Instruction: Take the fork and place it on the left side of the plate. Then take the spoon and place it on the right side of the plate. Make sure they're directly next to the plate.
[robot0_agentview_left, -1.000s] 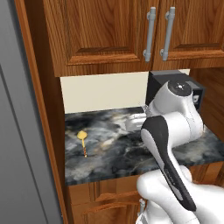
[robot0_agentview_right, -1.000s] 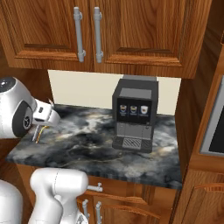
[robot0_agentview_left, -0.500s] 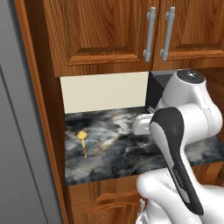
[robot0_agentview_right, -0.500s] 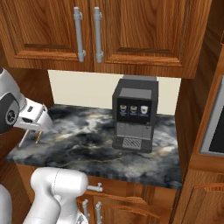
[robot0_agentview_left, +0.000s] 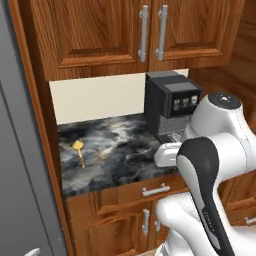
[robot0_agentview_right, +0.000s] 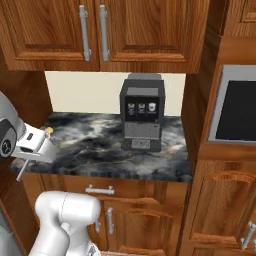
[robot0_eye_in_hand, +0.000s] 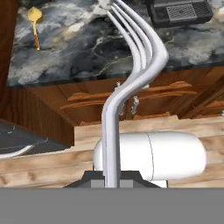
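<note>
My gripper (robot0_eye_in_hand: 111, 179) is shut on the fork (robot0_eye_in_hand: 131, 83), a thin silver utensil that rises between the dark fingertips with its prongs pointing toward the counter. From the right base view the gripper (robot0_agentview_right: 31, 156) hangs at the counter's front left corner, and the fork's (robot0_agentview_right: 22, 171) handle sticks down below it. The spoon (robot0_agentview_left: 78, 150), with a yellow bowl and orange-brown handle, lies on the dark marble counter (robot0_agentview_left: 120, 150) near its left end, and the spoon (robot0_eye_in_hand: 35, 18) sits top left in the hand view. The plate is out of view.
A black coffee machine (robot0_agentview_left: 172, 102) stands at the back right of the counter, against the cream backsplash. Wooden wall cabinets (robot0_agentview_right: 100, 30) hang above and drawers (robot0_agentview_right: 100, 191) sit below. A tall panel (robot0_agentview_left: 20, 150) closes the left side. An oven front (robot0_agentview_right: 237, 107) is on the right.
The whole picture has shifted, so the cameras have moved with the base. The arm has swung, carrying the fork back from over the counter to its front edge. The spoon lies as before.
</note>
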